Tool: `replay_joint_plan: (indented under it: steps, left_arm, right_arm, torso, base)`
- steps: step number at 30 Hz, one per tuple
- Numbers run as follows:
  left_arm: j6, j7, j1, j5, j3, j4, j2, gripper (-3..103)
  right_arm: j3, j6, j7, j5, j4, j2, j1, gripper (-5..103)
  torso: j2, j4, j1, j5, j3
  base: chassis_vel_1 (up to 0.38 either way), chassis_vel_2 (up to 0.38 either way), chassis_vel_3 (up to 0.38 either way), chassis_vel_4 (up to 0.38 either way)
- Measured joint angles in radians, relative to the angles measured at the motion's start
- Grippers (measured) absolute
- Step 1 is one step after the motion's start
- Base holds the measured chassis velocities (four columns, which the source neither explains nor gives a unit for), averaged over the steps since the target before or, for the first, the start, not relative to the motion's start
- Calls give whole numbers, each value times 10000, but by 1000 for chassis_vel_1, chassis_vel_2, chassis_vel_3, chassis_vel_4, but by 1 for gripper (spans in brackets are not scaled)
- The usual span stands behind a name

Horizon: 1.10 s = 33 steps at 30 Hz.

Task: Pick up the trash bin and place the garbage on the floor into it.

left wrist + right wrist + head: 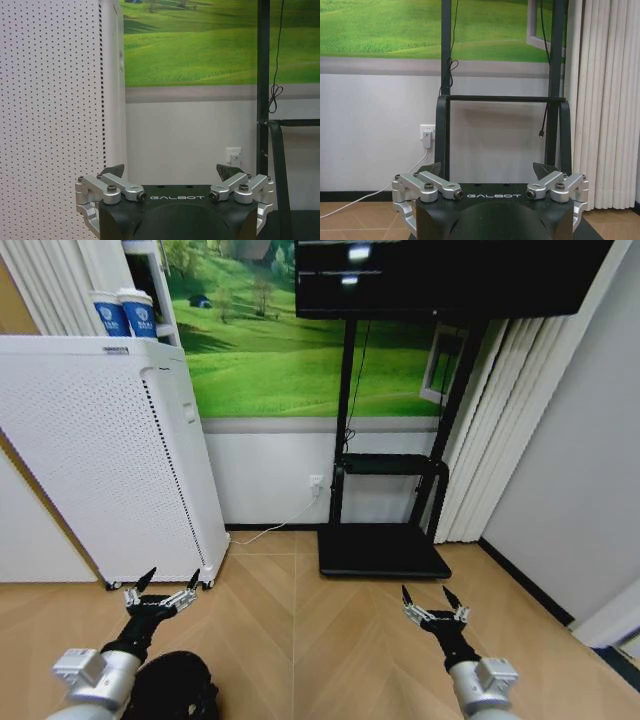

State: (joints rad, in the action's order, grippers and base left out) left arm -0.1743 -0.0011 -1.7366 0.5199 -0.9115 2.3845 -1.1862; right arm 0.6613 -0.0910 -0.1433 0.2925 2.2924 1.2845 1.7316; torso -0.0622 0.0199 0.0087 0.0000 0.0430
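At your ten o'clock stands the white perforated cabinet (100,460), with two blue-and-white paper cups (124,313) on top of it. Your left gripper (161,585) hovers above the floor (300,640) at about eight o'clock, just in front of the cabinet's lower corner, its fingers spread apart and holding nothing; in the left wrist view the same gripper (172,172) points at the wall beside the cabinet (50,115). The trash bin (172,688) sits at your seven o'clock on the floor, right beside the left arm and partly cut off by the frame edge. At twelve o'clock is the black TV stand (385,510). Your right gripper (431,598) hangs at five o'clock, fingers apart and empty, aimed at the stand (502,115) in the right wrist view (487,171).
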Motion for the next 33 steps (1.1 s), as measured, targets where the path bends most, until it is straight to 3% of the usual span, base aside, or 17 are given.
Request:
replay_joint_plan:
  steps: [11,19,33]
  left_arm:
    - [-3,-6,-2,3,-2,1,1,100]
    - [-3,-7,-2,4,-2,1,1,100]
    - [-4,-8,-3,4,-2,2,1,100]
  right_arm:
    - [1,0,-4,1,-7,0,-2,100]
    - [1,0,-7,1,-8,0,-2,100]
    - [1,0,-16,1,-9,-1,-3,100]
  torso:
    - [-525,0,72,0,454]
    - [-732,0,115,0,616]
    - [-1388,-1,262,0,1127]
  base:
    - [0,0,0,0]
    - [0,0,0,0]
    - [0,0,0,0]
